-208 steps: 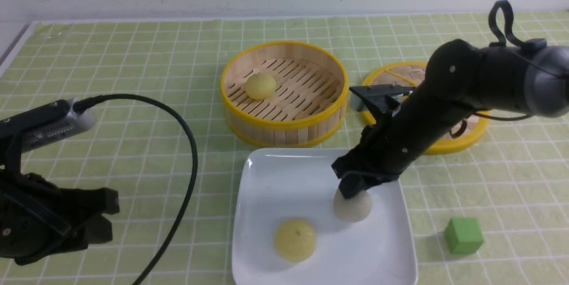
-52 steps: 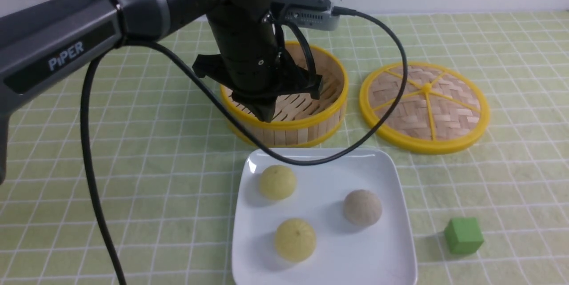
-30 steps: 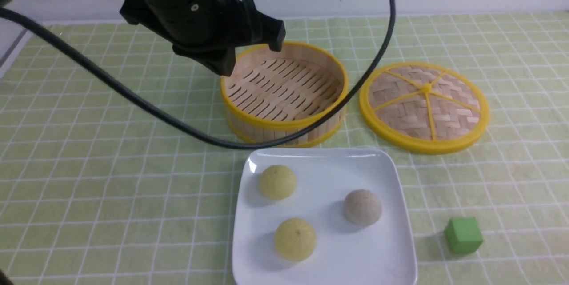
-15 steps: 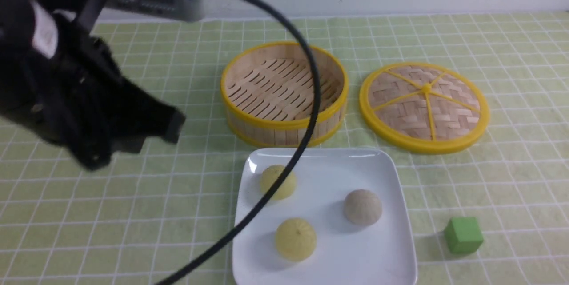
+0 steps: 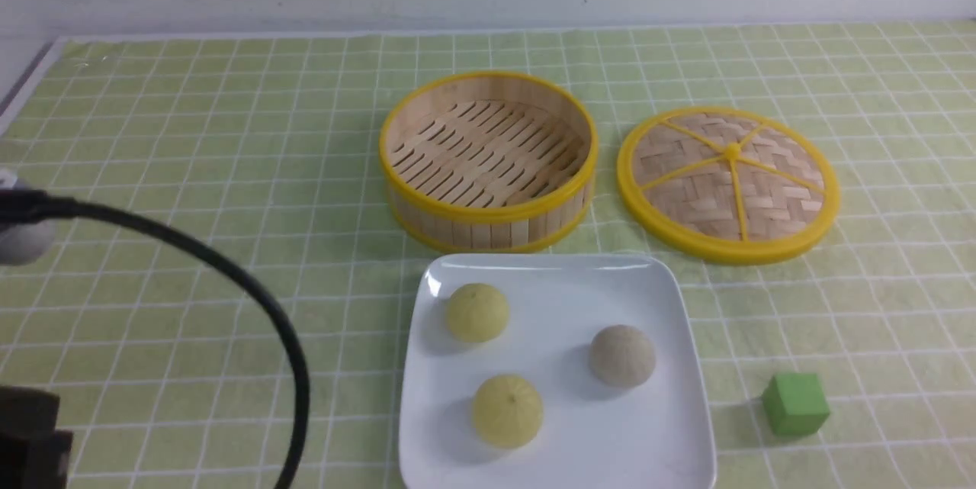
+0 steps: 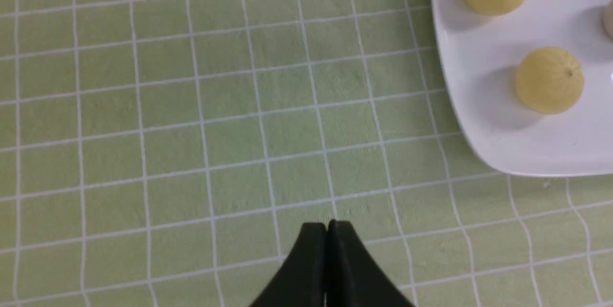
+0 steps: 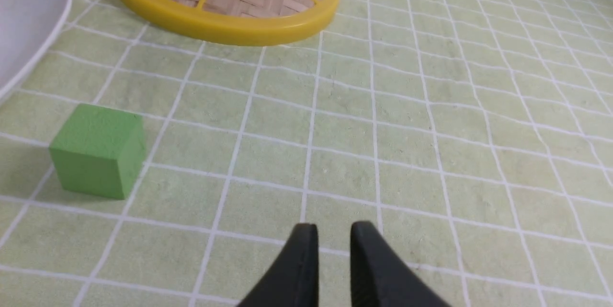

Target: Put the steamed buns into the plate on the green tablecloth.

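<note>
Resting on the green tablecloth (image 5: 191, 367), the glossy white square plate (image 5: 564, 443) carries all three steamed buns. One pale yellow bun (image 5: 477, 313) lies in the plate's far left part, and the other pale yellow bun (image 5: 507, 411) lies nearer, also left of the middle. The greyish-white bun (image 5: 622, 356) sits in the right half. The three stand apart from one another, each on the plate's flat surface inside the raised rim.

Just beyond the plate is the round bamboo steamer basket (image 5: 488, 222), open at the top, with yellow bands around its rim and base and rows of slots across its slatted floor. To its right the woven bamboo steamer lid (image 5: 728, 184) lies flat on the cloth, edged in yellow, with yellow strips meeting at a central knob. A green cube (image 5: 795, 403) sits on the cloth to the right of the plate, near the near edge of the scene.

The left gripper (image 6: 330, 268) is closed, its dark fingertips together with nothing between them, over the cloth to the left of the plate. A black cable (image 5: 259, 291) loops beside that arm. The right gripper (image 7: 334, 249) is parted by a narrow gap and holds nothing; it is over the cloth to the right of the green cube.
</note>
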Robot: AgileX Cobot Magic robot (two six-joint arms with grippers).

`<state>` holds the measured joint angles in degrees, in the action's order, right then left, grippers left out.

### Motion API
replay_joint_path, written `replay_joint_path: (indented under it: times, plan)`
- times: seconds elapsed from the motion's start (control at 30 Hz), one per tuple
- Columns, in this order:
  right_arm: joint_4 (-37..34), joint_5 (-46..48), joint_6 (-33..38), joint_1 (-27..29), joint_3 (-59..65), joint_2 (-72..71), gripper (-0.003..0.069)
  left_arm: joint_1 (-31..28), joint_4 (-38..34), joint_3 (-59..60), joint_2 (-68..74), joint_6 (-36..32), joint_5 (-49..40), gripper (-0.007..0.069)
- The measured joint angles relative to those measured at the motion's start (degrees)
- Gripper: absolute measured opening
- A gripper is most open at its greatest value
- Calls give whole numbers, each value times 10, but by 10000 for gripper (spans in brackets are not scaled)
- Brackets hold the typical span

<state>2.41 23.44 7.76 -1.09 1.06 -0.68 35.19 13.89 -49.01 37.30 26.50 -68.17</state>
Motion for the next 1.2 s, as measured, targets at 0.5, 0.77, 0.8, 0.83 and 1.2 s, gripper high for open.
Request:
replay_joint_path:
  times: [0.5, 0.77, 0.8, 0.83, 1.2]
  plan:
    - [0, -5, -90, 0, 1, 0, 141, 0, -19, 160, -136, 2, 93, 15]
    - [1, -5, -90, 0, 1, 0, 152, 0, -29, 260, -155, 13, 433, 15]
    - [1, -5, -90, 0, 1, 0, 153, 0, -29, 268, -152, 17, 465, 16]
    - [1, -5, -90, 0, 1, 0, 153, 0, -29, 275, -149, 20, 491, 17]
    - [1, -5, -90, 0, 1, 0, 153, 0, -24, 301, -145, 28, 528, 26]
